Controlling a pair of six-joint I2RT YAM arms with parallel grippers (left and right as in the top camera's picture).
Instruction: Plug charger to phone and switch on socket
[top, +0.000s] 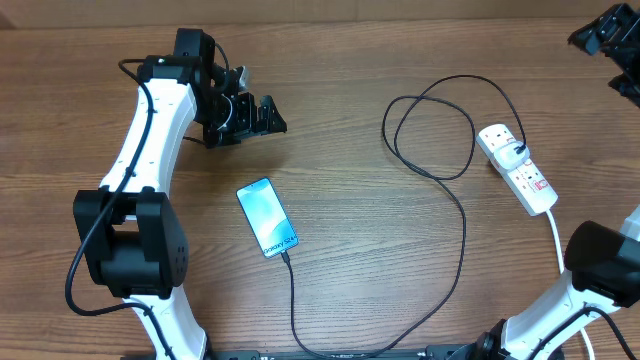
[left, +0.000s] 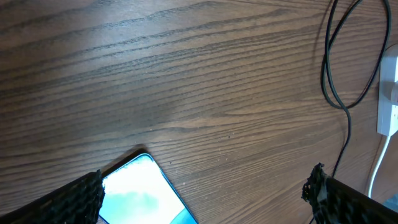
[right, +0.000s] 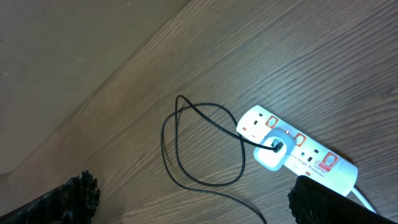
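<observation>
The phone (top: 267, 216) lies flat mid-table with its light blue screen lit. The charger (top: 463, 240) is a thin black cable whose slim end meets the phone's lower edge. From there it runs down, swings right and loops back up to a white adapter (right: 273, 155) seated in the socket (top: 516, 165). My left gripper (top: 272, 115) hovers open above and behind the phone, and the phone's corner (left: 140, 193) shows between its fingers (left: 74, 199). High over the socket (right: 298, 149) at the top right, my right gripper (top: 605, 40) is open and holds nothing.
A thick white cord (top: 556, 240) leaves the socket toward the near right edge, past the right arm's base (top: 600, 265). The charger's loops (right: 205, 149) lie on the wood left of the socket. The left arm's base (top: 226, 353) stands left of the phone.
</observation>
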